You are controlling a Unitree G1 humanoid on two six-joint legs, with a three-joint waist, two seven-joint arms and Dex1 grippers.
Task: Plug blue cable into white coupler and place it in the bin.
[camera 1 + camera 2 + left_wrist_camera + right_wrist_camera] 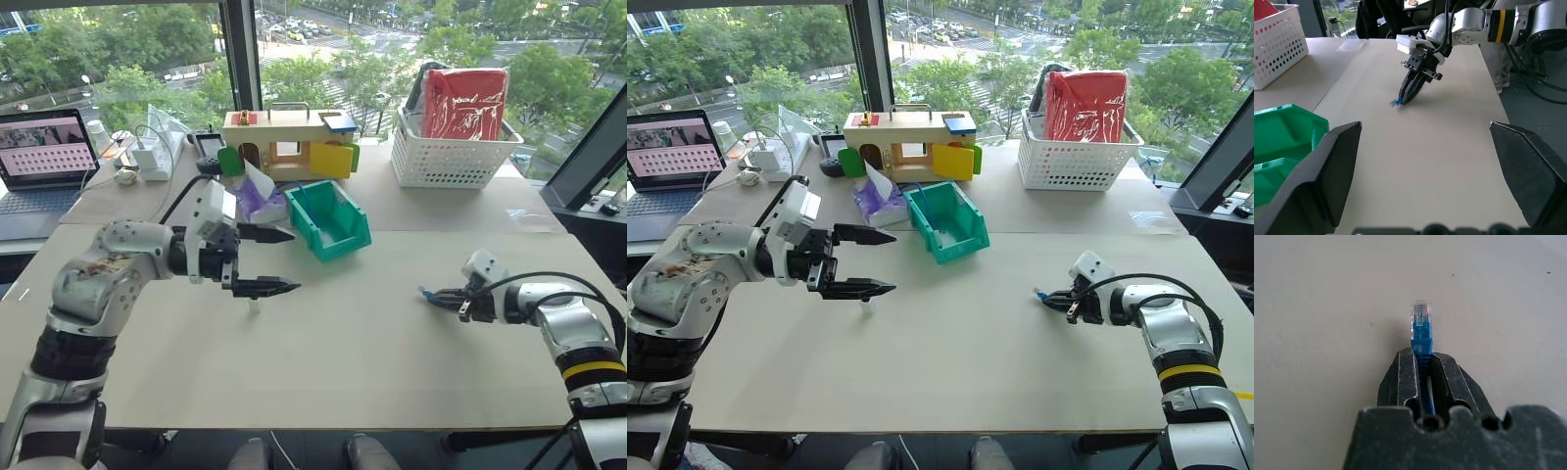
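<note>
My right gripper (434, 294) is shut on the blue cable (1421, 338), low over the table at the right. The cable's clear plug (1421, 313) sticks out past the fingertips, and the cord behind it runs back between the fingers. The left wrist view shows that gripper (1406, 95) with the blue plug end (1397, 103) touching the tabletop. My left gripper (294, 260) hovers open at the table's left middle, pointing right, with nothing between its fingers. A tiny white piece, probably the white coupler (254, 305), lies on the table just under its lower finger. The teal bin (343, 238) stands behind it.
At the back stand a wooden box with coloured doors (289, 142) and a white lattice basket (453, 157) holding a red bag. A laptop (41, 162) and chargers sit back left. A purple and white packet (257, 199) lies next to the bin.
</note>
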